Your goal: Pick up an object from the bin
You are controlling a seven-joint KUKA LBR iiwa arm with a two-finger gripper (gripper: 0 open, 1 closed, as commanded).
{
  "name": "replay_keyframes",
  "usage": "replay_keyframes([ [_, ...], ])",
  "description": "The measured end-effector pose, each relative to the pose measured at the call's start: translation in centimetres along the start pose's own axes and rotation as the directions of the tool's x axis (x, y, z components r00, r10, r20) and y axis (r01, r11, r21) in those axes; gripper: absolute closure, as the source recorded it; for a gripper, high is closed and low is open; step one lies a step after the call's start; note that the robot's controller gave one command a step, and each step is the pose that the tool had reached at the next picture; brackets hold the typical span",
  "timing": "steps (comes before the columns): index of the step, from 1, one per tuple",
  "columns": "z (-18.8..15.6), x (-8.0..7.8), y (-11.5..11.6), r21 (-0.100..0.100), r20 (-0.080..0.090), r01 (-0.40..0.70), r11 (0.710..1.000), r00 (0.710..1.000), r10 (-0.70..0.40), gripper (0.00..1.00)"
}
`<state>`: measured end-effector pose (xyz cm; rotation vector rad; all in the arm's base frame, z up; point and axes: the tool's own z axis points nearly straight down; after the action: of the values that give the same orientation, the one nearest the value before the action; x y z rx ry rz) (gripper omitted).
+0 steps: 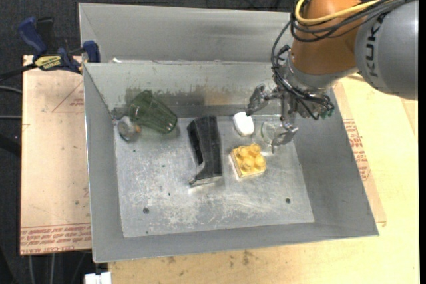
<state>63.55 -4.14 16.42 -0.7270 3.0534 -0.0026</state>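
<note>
As it hovers over bin (200, 209) right half, tool (271, 118) shows fingers spread apart, small white lump (243, 123) just beside, yellow knobbly block (247, 160) close by.

You can read only the dark letters "KUK", the start of a maker's name, running sideways along the grey arm link (389, 43) at upper right.
</note>
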Motion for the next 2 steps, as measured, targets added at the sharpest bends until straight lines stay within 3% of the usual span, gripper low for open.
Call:
replay_keyframes([
  [1, 0.5, 0.8, -0.9, -0.006, -0.001, -0.171, 0.985, 0.985, 0.171, 0.00],
  [2, 2.4, 0.5, 3.0, 0.001, 0.000, -0.098, 0.995, 0.995, 0.098, 0.00],
])
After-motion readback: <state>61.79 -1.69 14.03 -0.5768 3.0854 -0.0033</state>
